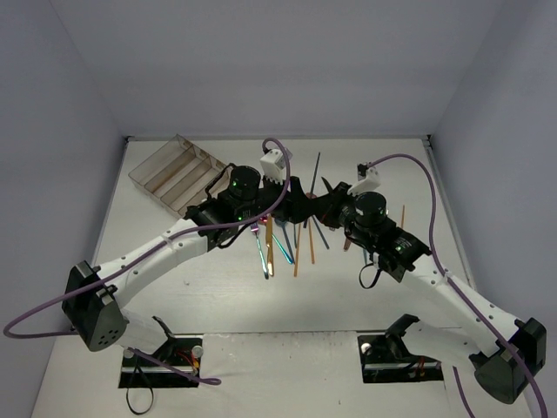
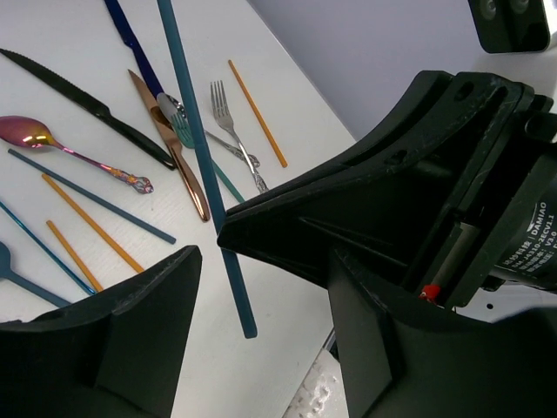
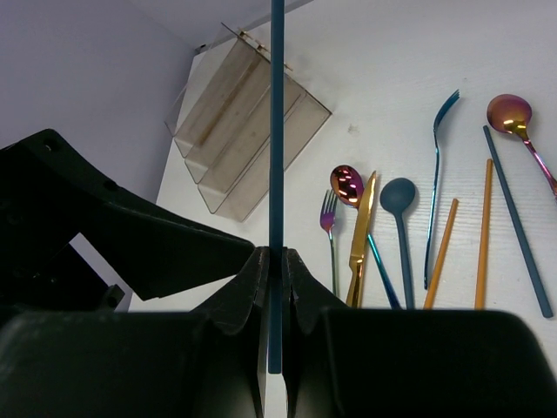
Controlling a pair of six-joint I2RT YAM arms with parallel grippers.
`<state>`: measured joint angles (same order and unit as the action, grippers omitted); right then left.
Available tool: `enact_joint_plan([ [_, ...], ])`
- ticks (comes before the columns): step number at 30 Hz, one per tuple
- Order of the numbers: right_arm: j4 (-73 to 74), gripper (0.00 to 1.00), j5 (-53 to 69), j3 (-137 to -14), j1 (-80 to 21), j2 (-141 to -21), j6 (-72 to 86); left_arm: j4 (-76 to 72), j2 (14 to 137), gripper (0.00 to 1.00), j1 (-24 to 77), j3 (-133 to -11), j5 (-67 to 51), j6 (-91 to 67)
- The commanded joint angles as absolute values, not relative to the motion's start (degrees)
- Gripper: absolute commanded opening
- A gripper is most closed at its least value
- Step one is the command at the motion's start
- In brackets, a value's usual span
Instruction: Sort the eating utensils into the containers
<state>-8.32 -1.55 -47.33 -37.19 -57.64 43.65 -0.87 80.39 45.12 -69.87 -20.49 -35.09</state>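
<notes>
My right gripper (image 3: 277,257) is shut on a long blue chopstick (image 3: 277,113), which it holds up off the table with a short end sticking out behind the fingers. In the left wrist view this chopstick (image 2: 204,165) passes between the spread fingers of my left gripper (image 2: 261,287), which is open and touches nothing. In the top view both grippers meet mid-table, left (image 1: 300,198) and right (image 1: 326,202). The clear divided tray (image 1: 155,164) lies at the back left. Other utensils lie loose below: a gold knife (image 3: 359,235), a blue spoon (image 3: 399,196), a black knife (image 2: 87,100).
More cutlery is spread on the white table: a silver fork (image 2: 235,131), a copper knife (image 2: 174,148), an iridescent spoon (image 2: 26,131) and gold chopsticks (image 2: 257,113). Grey walls close in the table at the back and both sides.
</notes>
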Motion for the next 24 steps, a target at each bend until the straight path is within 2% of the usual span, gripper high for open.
enact_joint_plan([
  [1, -17.4, 0.0, -1.4, -47.8, -38.0, -57.4, 45.2, -3.4, 80.9, 0.54, 45.7, -72.9, -21.5, -35.7],
  [7, -17.4, 0.0, -2.9, -47.5, -38.0, -56.9, 44.5, -1.0, 78.5, 0.53, 45.7, -71.6, -19.8, -33.4],
  [14, -17.5, 0.0, -3.1, -47.3, -38.0, -57.3, 43.4, 4.0, 72.5, 0.58, 44.8, -69.6, -16.2, -27.9],
  [20, -17.4, 0.0, -3.1, -47.8, -38.0, -57.9, 42.1, 7.5, 71.1, 0.61, 43.4, -69.9, -17.1, -25.4],
  [24, -17.4, 0.0, -2.1, -48.4, -38.0, -58.6, 42.0, 6.5, 72.5, 0.61, 43.2, -70.4, -22.1, -25.2],
])
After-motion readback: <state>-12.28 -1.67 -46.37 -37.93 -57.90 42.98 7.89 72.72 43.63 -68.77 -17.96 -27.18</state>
